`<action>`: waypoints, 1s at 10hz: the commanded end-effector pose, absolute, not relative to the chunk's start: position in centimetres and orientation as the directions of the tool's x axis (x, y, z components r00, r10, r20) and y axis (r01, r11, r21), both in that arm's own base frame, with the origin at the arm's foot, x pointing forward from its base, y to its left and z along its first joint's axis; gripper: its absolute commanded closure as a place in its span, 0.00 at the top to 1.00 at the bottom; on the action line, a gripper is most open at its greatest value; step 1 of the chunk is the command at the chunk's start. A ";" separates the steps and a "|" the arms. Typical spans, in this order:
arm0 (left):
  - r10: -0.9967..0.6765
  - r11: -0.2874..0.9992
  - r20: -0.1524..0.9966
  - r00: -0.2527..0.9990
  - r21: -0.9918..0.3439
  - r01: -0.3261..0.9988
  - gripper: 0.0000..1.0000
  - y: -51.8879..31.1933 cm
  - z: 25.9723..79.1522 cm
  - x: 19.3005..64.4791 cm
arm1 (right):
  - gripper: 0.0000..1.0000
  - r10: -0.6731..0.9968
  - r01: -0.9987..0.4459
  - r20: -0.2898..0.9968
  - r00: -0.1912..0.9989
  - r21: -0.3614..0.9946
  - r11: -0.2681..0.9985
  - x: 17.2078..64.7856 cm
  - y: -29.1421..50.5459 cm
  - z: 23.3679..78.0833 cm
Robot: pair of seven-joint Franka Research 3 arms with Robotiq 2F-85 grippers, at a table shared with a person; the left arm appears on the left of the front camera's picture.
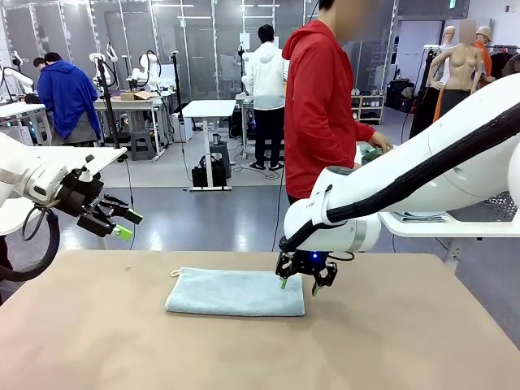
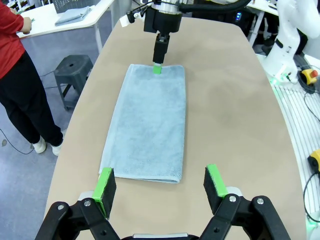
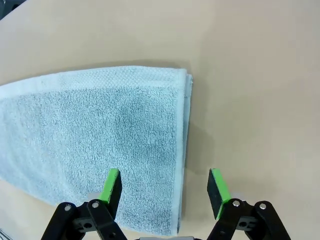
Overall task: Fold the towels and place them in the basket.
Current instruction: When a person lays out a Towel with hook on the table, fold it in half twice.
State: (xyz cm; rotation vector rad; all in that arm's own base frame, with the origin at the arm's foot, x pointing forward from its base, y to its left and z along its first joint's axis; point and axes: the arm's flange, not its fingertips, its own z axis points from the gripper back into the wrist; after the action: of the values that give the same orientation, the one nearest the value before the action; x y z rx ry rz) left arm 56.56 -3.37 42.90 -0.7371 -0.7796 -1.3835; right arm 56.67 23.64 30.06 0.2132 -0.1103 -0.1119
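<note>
A pale blue-grey towel (image 1: 236, 292) lies folded into a long flat rectangle mid-table, its small white loop at the left corner. My right gripper (image 1: 298, 284) is down at the towel's right end, pointing at the table. In the right wrist view the right gripper (image 3: 165, 187) stands open, one finger over the towel (image 3: 100, 130) and the other over bare table, straddling the folded edge. My left gripper (image 1: 128, 223) hangs open in the air at the left, well above the table; its view looks along the towel (image 2: 147, 125) to the right gripper (image 2: 157, 67). The dark mesh basket (image 1: 497, 207) stands on a white side table at right.
A person in a red hoodie (image 1: 325, 106) stands at the far side, one hand at the white side table (image 1: 439, 229). A folded cloth (image 2: 74, 16) lies on that table beside the basket (image 2: 75, 4). Bare tan tabletop (image 1: 390, 341) surrounds the towel.
</note>
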 end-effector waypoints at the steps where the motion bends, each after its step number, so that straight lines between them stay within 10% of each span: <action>1: -0.560 0.060 0.828 0.027 0.007 0.998 0.89 -3.5 43.0 56.6 | 0.67 -0.151 0.131 0.103 0.983 0.177 0.975 57.6 24.9 30.0; 10: -0.560 0.060 0.828 0.027 0.007 0.998 0.89 -3.5 43.0 56.6 | 0.47 -0.164 0.152 0.095 0.982 0.124 0.981 57.9 25.7 28.8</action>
State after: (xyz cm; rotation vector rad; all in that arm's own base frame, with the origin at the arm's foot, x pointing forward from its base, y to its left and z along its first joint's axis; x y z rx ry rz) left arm 56.56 -3.37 42.90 -0.7371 -0.7795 -1.3835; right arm 57.43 24.91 29.28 0.1595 -0.1067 -0.1201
